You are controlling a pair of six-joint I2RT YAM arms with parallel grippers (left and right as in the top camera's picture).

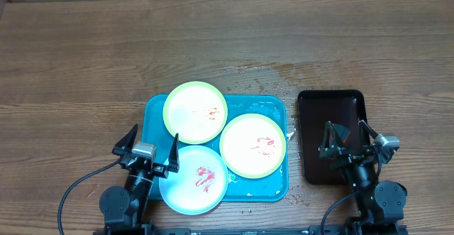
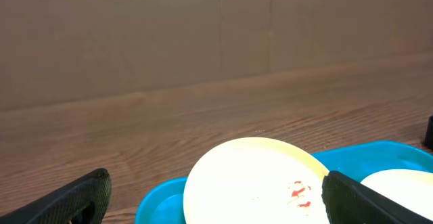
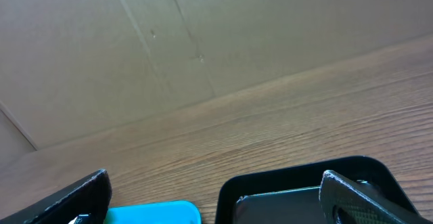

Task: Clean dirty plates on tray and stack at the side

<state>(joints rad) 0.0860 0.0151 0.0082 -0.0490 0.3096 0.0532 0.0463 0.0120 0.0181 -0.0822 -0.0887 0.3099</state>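
Observation:
Three plates lie on the turquoise tray (image 1: pixel 154 111). A yellow-green plate (image 1: pixel 195 111) with small red specks is at the back left, also in the left wrist view (image 2: pixel 254 183). A second yellow-green plate (image 1: pixel 252 145) with a red smear is at the right. A pale blue plate (image 1: pixel 194 180) with a red smear is at the front, overhanging the tray's front edge. My left gripper (image 1: pixel 151 144) is open and empty at the tray's front left corner, beside the blue plate. My right gripper (image 1: pixel 349 135) is open and empty over the dark tray (image 1: pixel 330 104).
The dark brown-black tray stands right of the turquoise tray, also in the right wrist view (image 3: pixel 298 183). A wet patch with small red specks (image 1: pixel 259 75) marks the wood behind the turquoise tray. A cardboard wall (image 2: pixel 203 28) runs along the table's far edge.

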